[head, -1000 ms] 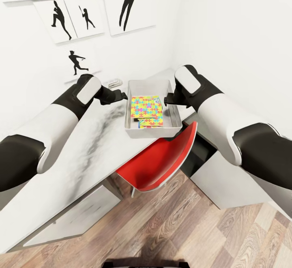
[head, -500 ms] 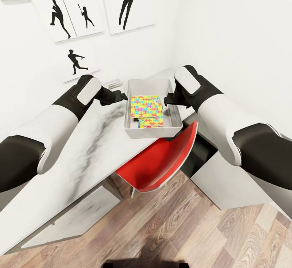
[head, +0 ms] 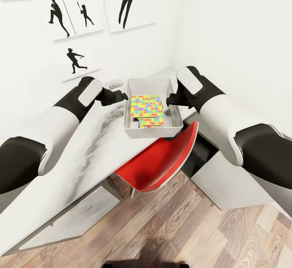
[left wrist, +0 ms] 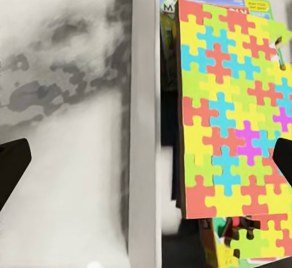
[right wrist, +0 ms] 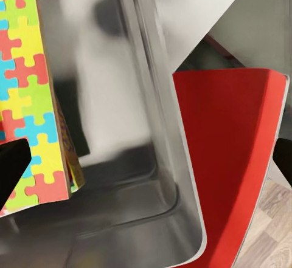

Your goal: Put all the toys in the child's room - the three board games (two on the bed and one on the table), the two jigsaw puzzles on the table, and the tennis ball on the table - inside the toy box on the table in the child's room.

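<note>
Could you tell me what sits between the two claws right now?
In the head view, the toy box sits between the left claw and the right claw, with a puzzle lying inside it.

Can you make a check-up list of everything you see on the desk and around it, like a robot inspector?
Surface: white marbled table, dark smudgy veining.
Job's things: grey toy box holds a colourful jigsaw puzzle on top of other boxes.
Clutter: small pale object by the wall, too small to identify.
Grippers: left gripper and right gripper flank the box, both open, straddling its side walls.
Cables: nothing seen.
Surroundings: red chair, wooden floor, silhouette wall pictures.
</note>
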Controlling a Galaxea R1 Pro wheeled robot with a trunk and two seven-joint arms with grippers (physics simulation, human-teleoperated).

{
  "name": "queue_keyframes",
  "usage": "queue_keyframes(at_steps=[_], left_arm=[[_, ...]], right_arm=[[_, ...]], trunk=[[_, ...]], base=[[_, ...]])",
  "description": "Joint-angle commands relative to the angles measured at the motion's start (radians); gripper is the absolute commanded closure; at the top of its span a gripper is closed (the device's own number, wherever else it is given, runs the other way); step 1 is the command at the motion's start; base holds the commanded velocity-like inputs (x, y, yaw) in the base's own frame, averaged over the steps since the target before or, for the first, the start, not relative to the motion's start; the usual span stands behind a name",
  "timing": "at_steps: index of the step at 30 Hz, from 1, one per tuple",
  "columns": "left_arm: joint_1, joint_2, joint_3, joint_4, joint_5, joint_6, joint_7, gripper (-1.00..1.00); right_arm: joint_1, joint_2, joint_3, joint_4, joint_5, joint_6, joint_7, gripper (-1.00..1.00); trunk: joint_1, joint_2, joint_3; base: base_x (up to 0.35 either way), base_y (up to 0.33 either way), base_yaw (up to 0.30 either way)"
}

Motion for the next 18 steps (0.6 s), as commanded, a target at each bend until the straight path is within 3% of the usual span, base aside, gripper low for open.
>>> queue_keyframes(at_steps=[1, 15, 18], left_arm=[[0.000, 0.001, -0.005, -0.001, 0.011, 0.000, 0.008, -1.00], [0.003, 0.002, -0.005, -0.007, 0.011, 0.001, 0.008, -1.00], [0.003, 0.002, -0.005, -0.007, 0.011, 0.000, 0.008, -1.00]], right_arm=[[-0.001, -0.002, 0.007, -0.001, -0.011, 0.003, -0.008, -1.00], [-0.001, -0.003, 0.007, -0.001, -0.011, 0.003, -0.008, -1.00], [-0.001, -0.003, 0.007, -0.001, -0.011, 0.004, -0.008, -1.00]], trunk=[[0.000, -0.001, -0.001], [0.046, -0.085, -0.039], [0.046, -0.085, -0.039]], base=[[0.000, 0.000, 0.000], [0.000, 0.000, 0.000], [0.000, 0.000, 0.000]])
